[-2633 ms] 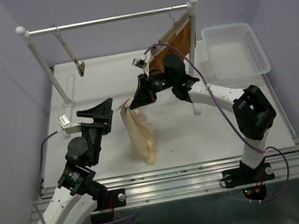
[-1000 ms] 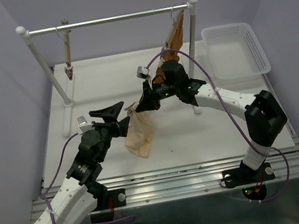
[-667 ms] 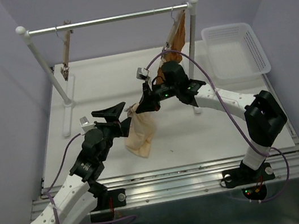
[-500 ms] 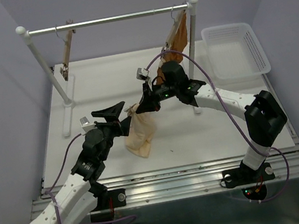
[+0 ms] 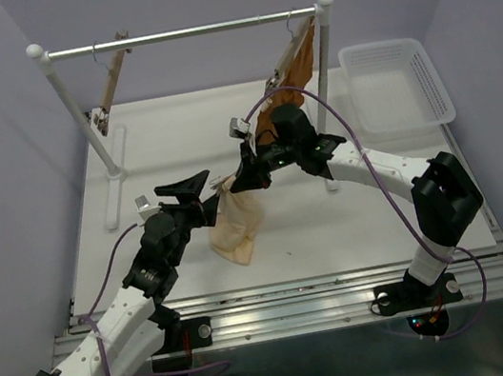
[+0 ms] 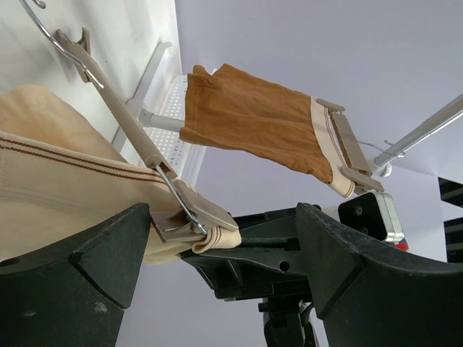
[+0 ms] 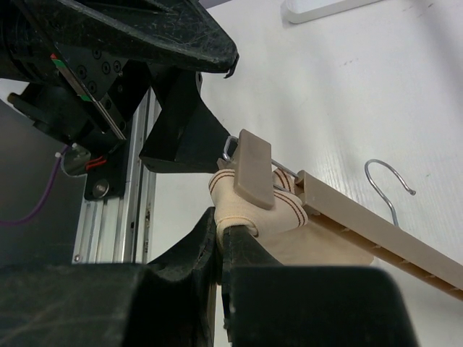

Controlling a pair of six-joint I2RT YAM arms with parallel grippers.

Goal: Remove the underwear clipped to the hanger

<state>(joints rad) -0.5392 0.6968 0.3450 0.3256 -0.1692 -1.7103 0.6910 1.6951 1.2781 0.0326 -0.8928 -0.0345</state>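
Observation:
The pale cream underwear (image 5: 236, 224) hangs bunched between my two grippers above the table's middle. Its striped waistband (image 7: 260, 210) sits in the beige clip (image 7: 253, 170) at the end of the light-wood hanger (image 7: 362, 217). The hanger bar (image 6: 119, 108) and wire hook also show in the left wrist view; in the top view the hanger is mostly hidden. My right gripper (image 7: 221, 235) (image 5: 230, 184) is shut on the waistband just below the clip. My left gripper (image 6: 226, 217) (image 5: 203, 196) is open, with its fingers wide apart on either side of the clip (image 6: 195, 217).
A clothes rack rod (image 5: 182, 33) spans the back. An empty wood hanger (image 5: 110, 91) swings at its left end. An orange-brown garment (image 5: 295, 70) (image 6: 253, 119) hangs clipped at its right end. A white basket (image 5: 398, 81) stands at the back right. The rack's right post (image 5: 330, 136) stands behind my right arm.
My left gripper has moved in closer to the clip. The empty hanger on the rod has swung out to the left. The underwear is bunched shorter than 2.6 s ago.

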